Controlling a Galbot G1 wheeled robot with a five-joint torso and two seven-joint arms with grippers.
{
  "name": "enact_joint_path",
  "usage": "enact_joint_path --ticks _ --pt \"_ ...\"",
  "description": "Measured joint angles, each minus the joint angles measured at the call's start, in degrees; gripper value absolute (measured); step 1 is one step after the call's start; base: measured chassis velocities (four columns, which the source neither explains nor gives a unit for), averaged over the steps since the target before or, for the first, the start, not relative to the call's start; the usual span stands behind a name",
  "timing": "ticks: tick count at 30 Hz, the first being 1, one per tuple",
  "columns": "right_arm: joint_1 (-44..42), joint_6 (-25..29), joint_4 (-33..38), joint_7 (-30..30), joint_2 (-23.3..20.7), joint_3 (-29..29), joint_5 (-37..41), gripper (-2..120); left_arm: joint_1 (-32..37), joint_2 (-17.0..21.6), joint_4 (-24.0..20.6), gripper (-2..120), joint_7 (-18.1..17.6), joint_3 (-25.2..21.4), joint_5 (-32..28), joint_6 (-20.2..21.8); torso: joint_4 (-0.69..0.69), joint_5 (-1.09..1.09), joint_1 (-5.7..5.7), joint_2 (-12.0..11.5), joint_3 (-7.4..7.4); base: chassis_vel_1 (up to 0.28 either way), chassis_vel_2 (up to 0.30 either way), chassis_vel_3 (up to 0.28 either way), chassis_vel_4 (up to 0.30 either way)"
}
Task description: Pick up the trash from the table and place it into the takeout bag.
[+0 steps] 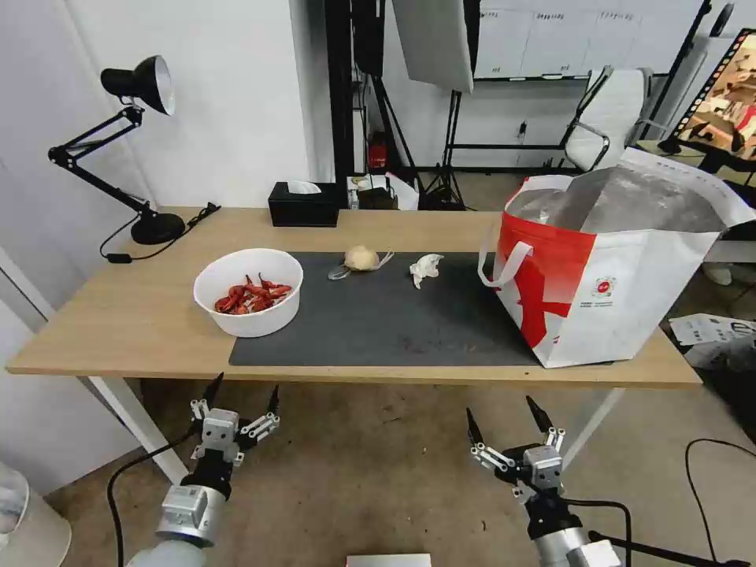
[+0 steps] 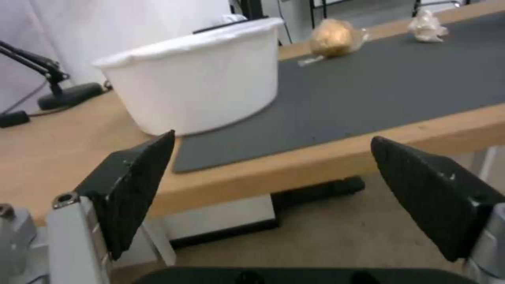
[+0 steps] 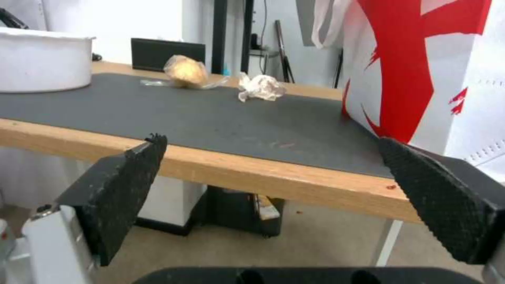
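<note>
The trash I can see sits on the table point(image 1: 142, 315), spread over its dark grey mat point(image 1: 378, 323): the white bowl of red shells point(image 1: 249, 291) stands at the mat's left end, partly over the bare wood, the beige lump with looped strap point(image 1: 361, 258) lies near the mat's far edge, and the crumpled white tissue point(image 1: 425, 268) rests just to its right, apart from it. The takeout bag point(image 1: 622, 291) stands upright on the right end of the mat, its mouth gaping so I can see the silver lining, with one white loop handle hanging down its red side toward the tissue. From the head camera I have the left gripper point(image 1: 242, 397) below the table's near edge, in front of the bowl, its jaws spread wide with nothing between them. The right gripper point(image 1: 505, 421) hangs at a similar height below the edge, in front of the bag's left corner, jaws likewise apart and empty. Behind the mat a black tissue box point(image 1: 304, 205) sits near the table's far edge, and a black desk lamp point(image 1: 134, 142) stands at the far left corner.
</note>
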Motion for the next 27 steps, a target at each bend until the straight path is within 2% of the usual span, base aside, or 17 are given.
enact_joint_path --ticks 9,11,13,14,15,17,19,20,21,22,23,24,27 --pt "1.82 -2.43 0.77 -0.78 -1.59 -1.25 3.69 100 0.43 -0.48 -0.44 100 1.05 0.48 -0.2 0.52 -0.02 0.0 0.0 0.0 0.0 0.0 0.0 0.0 0.0" --pt "3.57 -3.25 1.15 -2.34 -2.79 -2.1 6.71 100 0.4 -0.48 -0.44 100 1.07 0.4 -0.28 0.53 -0.01 0.0 0.0 0.0 0.0 0.0 0.0 0.0 0.0" --pt "7.6 -5.36 1.8 -5.49 -5.8 -4.26 14.46 100 0.34 -0.4 -0.46 100 1.06 0.27 -0.39 0.53 -0.01 0.0 0.0 0.0 0.0 0.0 0.0 0.0 0.0" --pt "11.85 -7.28 1.81 -7.07 -8.37 -6.16 21.03 100 0.23 -0.36 -0.56 100 1.06 0.26 -0.44 0.53 0.0 0.01 0.0 0.0 0.01 0.0 0.0 0.0 0.0" --pt "11.85 -7.28 1.81 -7.07 -8.37 -6.16 21.03 100 0.23 -0.36 -0.56 100 1.06 0.26 -0.44 0.53 0.0 0.01 0.0 0.0 0.01 0.0 0.0 0.0 0.0" --pt "20.94 -10.07 0.27 -8.58 -12.46 -9.71 28.63 100 0.0 -0.34 -0.81 100 1.06 0.25 -0.49 0.6 0.02 0.01 0.0 -0.01 0.01 0.0 0.0 0.0 0.0" --pt "23.0 -10.48 -0.38 -8.73 -13.3 -10.69 29.83 100 -0.03 -0.34 -0.84 100 1.06 0.26 -0.5 0.62 0.02 0.01 0.01 0.0 0.01 0.0 0.0 0.0 0.0" --pt "31.01 -11.62 -3.31 -8.78 -15.75 -14.99 33.02 100 -0.1 -0.35 -0.99 100 1.04 0.26 -0.55 0.72 0.0 -0.01 0.01 -0.01 0.01 0.0 0.0 0.0 0.0" --pt "31.01 -11.62 -3.31 -8.78 -15.75 -14.99 33.02 100 -0.1 -0.35 -0.99 100 1.04 0.26 -0.55 0.72 0.0 -0.01 0.01 -0.01 0.01 0.0 0.0 0.0 0.0" --pt "39.88 -12.53 -6.75 -7.86 -17.02 -20.4 35.2 100 -0.1 -0.27 -1.15 100 1.04 0.13 -0.62 0.83 0.0 0.0 0.01 -0.01 0.02 0.0 0.0 0.0 0.0" --pt "45.08 -13.07 -8.79 -6.84 -17.14 -23.75 36.22 100 -0.1 -0.21 -1.26 100 1.03 -0.02 -0.63 0.86 0.01 0.01 0.01 -0.02 0.02 0.0 0.0 0.0 0.0" --pt "45.08 -13.07 -8.79 -6.84 -17.14 -23.75 36.22 100 -0.1 -0.21 -1.26 100 1.03 -0.02 -0.63 0.86 0.01 0.01 0.01 -0.02 0.02 0.0 0.0 0.0 0.0" --pt "61.06 -17.79 -16.28 -0.85 -15.05 -34.51 38.1 100 0.2 -0.39 -2.02 100 0.94 -0.68 -1.28 1.02 0.0 0.0 0.02 -0.02 0.02 0.0 0.0 0.0 0.0"
